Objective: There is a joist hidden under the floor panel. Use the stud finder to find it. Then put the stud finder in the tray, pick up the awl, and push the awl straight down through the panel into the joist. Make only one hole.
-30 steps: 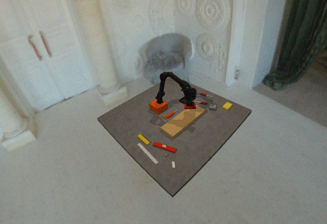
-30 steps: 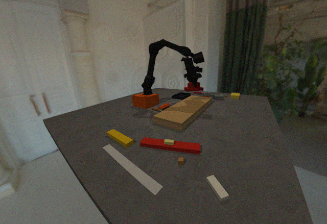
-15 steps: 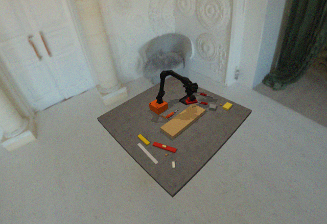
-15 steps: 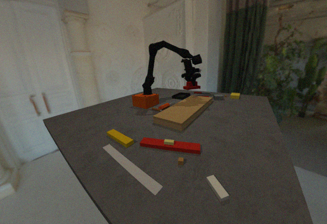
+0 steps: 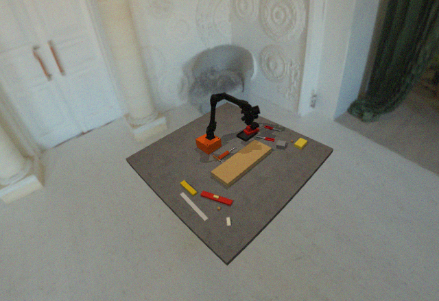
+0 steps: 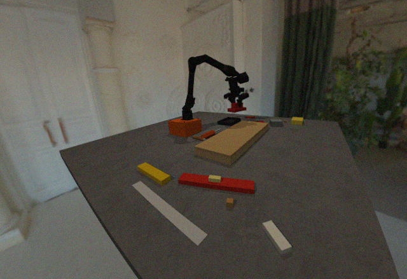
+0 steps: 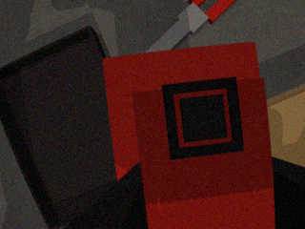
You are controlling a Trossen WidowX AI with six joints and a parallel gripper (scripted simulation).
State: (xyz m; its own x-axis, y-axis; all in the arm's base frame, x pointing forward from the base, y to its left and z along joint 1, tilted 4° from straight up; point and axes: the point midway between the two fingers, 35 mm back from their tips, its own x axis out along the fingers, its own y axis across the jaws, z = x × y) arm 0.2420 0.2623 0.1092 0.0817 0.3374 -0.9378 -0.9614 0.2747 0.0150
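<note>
My gripper (image 5: 254,125) (image 6: 237,103) (image 7: 193,166) is shut on the red stud finder (image 5: 250,130) (image 6: 236,108) (image 7: 121,100), which hangs in the air near the black tray (image 5: 242,136) (image 6: 229,121) (image 7: 62,129). In the wrist view the stud finder covers the tray's right side, and the visible part of the tray is empty. The tan floor panel (image 5: 241,164) (image 6: 229,138) (image 7: 291,119) lies in front of the tray. An orange-handled tool (image 5: 223,154) (image 6: 208,134) with a metal shaft lies beside the panel, against a second thin-tipped tool (image 5: 216,157); I cannot tell which is the awl.
Red-handled tools (image 5: 269,139) (image 7: 221,10) lie behind the panel, near a grey block (image 5: 280,145) (image 6: 276,122) and a yellow block (image 5: 300,143) (image 6: 297,120). A red level (image 5: 207,195) (image 6: 194,179), a yellow bar (image 5: 188,187) and a white strip (image 5: 193,206) lie at the front.
</note>
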